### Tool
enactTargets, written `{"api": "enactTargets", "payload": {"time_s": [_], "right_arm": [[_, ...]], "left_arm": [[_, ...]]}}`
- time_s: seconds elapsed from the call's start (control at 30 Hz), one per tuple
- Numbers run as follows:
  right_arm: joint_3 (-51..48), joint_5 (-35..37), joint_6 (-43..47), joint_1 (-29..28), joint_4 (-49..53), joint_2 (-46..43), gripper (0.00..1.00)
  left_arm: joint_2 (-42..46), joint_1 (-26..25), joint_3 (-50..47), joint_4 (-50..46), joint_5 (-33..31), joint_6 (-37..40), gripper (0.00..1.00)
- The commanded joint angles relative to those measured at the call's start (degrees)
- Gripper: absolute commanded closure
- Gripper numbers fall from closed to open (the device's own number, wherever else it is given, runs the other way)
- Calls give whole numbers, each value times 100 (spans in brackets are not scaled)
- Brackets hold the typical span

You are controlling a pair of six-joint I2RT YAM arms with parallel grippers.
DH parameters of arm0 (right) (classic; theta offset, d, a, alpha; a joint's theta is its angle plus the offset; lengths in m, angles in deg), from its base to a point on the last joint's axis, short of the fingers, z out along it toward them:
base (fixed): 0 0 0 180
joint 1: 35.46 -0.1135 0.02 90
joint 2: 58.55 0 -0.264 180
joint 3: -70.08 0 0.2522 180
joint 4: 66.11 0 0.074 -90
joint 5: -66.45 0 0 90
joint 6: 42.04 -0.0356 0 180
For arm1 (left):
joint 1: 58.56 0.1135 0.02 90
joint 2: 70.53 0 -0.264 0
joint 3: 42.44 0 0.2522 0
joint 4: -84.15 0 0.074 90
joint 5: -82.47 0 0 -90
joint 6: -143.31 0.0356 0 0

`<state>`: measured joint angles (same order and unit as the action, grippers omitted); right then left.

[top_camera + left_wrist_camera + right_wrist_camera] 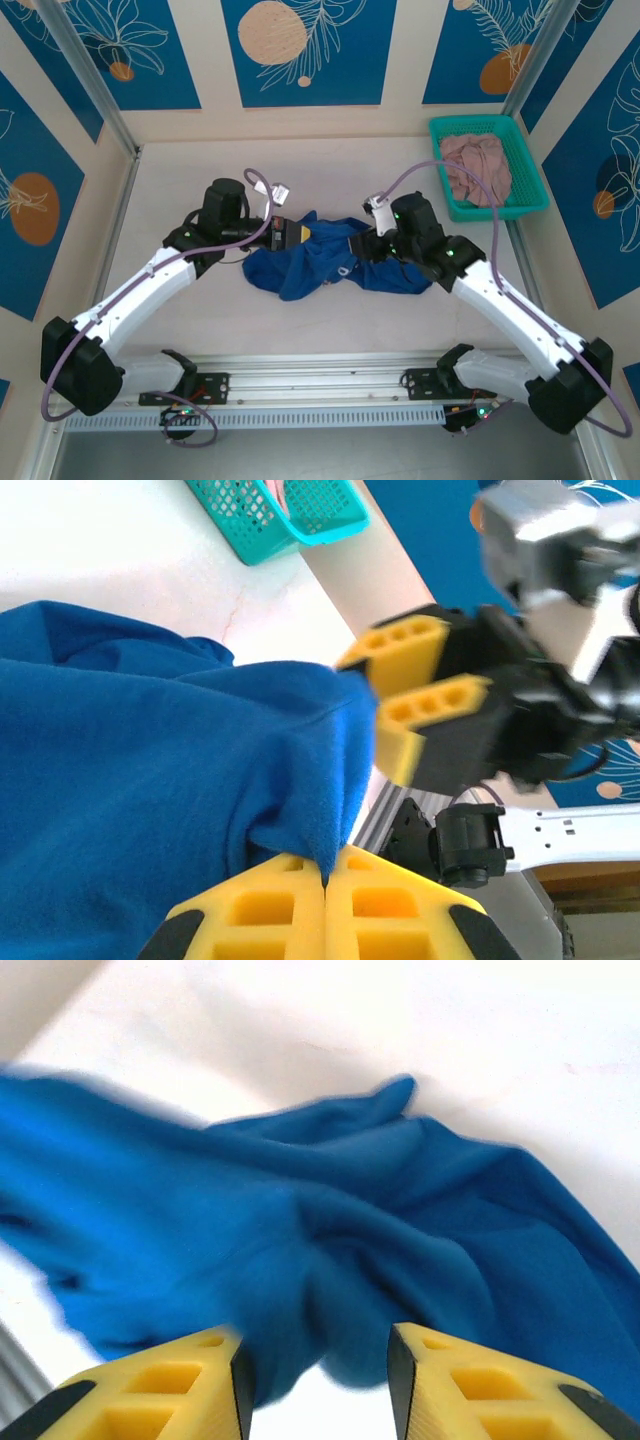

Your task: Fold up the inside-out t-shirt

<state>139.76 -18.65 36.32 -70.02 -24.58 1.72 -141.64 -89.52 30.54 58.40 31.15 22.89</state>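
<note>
While the left gripper (325,878) pinches a fold of the crumpled blue t-shirt (318,258) at frame centre, the right gripper (314,1385) stands parted, gripping nothing. The step looks like unbunching; next, the right needs a hem to grasp.

"What are the walls (340,60) like?"
"Blue, with white leaves and orange circles. Cream strips sit between."
"And the table (200,165)?"
"White and bright. Grey posts (90,85) stand at the far corners, a metal rail (320,368) along the near edge."
</note>
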Motion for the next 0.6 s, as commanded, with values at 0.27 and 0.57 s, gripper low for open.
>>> {"api": "enactTargets", "payload": {"time_s": [0.27,0.57], "right_arm": [[-119,-763,694,-958,-759,12,61],[23,-207,659,-1286,-1115,963,68]], "left_arm": [[-70,73,-7,109,-67,-165,100],[-48,73,-7,99,-1,-167,100]]}}
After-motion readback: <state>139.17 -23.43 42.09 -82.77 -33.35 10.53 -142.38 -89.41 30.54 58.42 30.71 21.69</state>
